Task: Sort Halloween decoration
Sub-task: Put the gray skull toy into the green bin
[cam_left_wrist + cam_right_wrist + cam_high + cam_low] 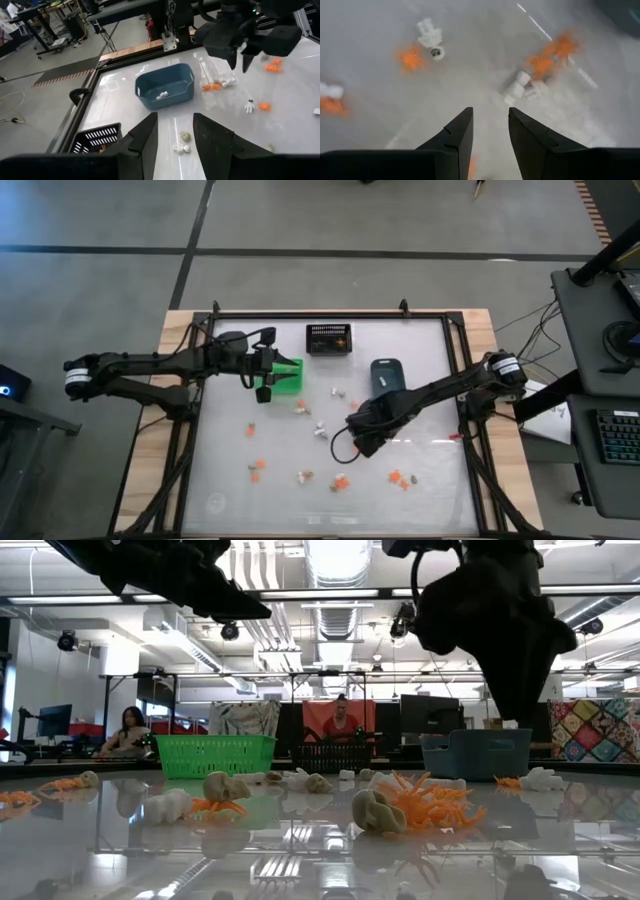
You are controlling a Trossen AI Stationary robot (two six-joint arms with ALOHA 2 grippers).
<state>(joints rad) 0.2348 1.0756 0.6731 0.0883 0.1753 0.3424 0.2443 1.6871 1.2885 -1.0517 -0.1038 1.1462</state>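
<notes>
The Halloween decoration lies scattered on the glass table: tiny orange, white and tan trinkets, such as an orange one (340, 482), a white one (320, 428) and a pair (400, 478). My right gripper (361, 436) hangs open above the table's middle, pointing down. Below it lie a white trinket (521, 88) and orange ones (551, 54), with nothing between its fingers. My left gripper (268, 372) hovers open and nearly level beside the green bin (289, 376), with nothing between its fingers (174, 135).
A black mesh bin (328, 338) stands at the far edge. A blue-grey bin (165, 87) right of centre holds a white trinket (161, 95). A black frame rims the table (440, 320). People sit in the room beyond the table.
</notes>
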